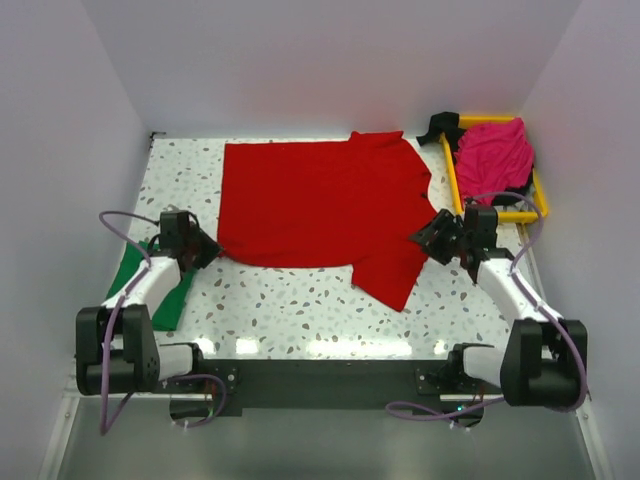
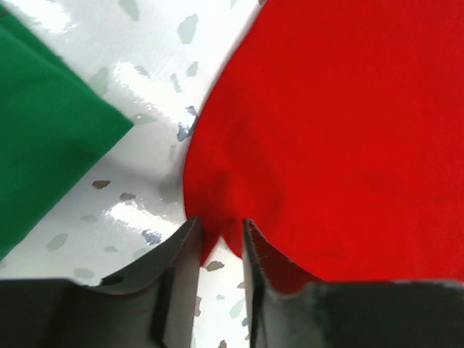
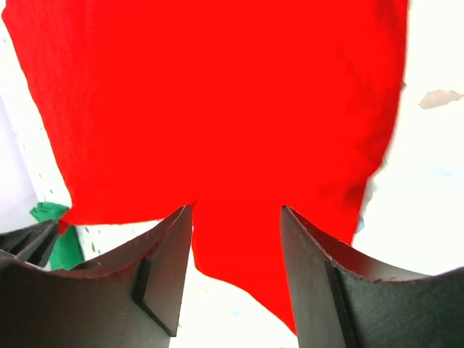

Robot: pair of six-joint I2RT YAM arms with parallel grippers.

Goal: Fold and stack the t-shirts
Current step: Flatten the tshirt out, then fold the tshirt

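Note:
A bright red t-shirt (image 1: 320, 205) lies spread flat across the middle of the table. A green t-shirt (image 1: 160, 290) lies folded by the left arm, and a magenta-pink t-shirt (image 1: 495, 150) is bunched in the yellow tray. My left gripper (image 1: 205, 250) sits at the red shirt's near-left corner. In the left wrist view (image 2: 220, 223) its jaws stand slightly apart, with the cloth edge (image 2: 341, 123) at their tips. My right gripper (image 1: 430, 240) is at the shirt's right side above the sleeve. In the right wrist view (image 3: 235, 209) it is open wide over the red cloth (image 3: 217, 94), holding nothing.
The yellow tray (image 1: 452, 175) stands at the back right, with a black cloth over its far corner. White walls close in the table on three sides. The green t-shirt also shows in the left wrist view (image 2: 43, 138) and in the right wrist view (image 3: 61, 232).

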